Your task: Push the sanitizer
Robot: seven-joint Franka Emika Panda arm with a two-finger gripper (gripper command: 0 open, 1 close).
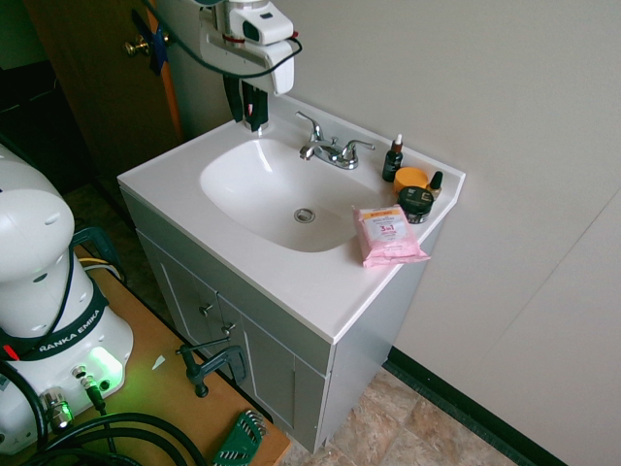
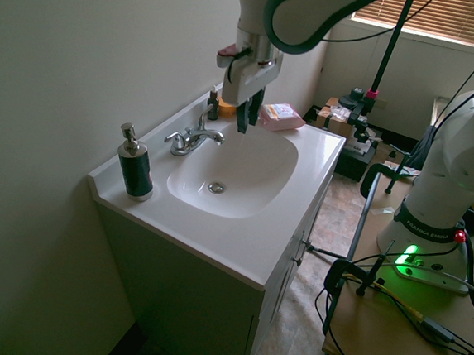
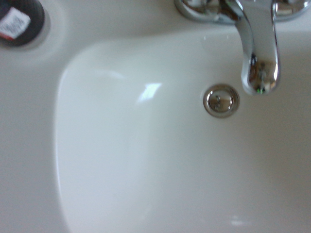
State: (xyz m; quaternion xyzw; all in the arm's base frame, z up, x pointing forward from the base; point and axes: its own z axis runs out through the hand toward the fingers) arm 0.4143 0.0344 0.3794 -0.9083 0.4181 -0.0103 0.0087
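Observation:
The sanitizer (image 2: 135, 166), a tall black pump bottle with a silver head, stands upright on the counter's back corner by the wall, on the far side of the faucet from the other toiletries. In the wrist view its dark top and white-and-red label (image 3: 30, 20) show in a corner. My gripper (image 2: 247, 120) hangs above the sink basin (image 2: 245, 173), about level with the faucet and well apart from the bottle. Its fingers point down with a narrow gap and hold nothing. In the first exterior view the gripper (image 1: 248, 112) covers that corner, so the bottle is hidden there.
A chrome faucet (image 1: 330, 150) stands at the back of the basin. On the other counter end lie a pink wipes packet (image 1: 388, 235), a small dropper bottle (image 1: 392, 160) and two jars (image 1: 413, 190). The wall runs right behind the counter.

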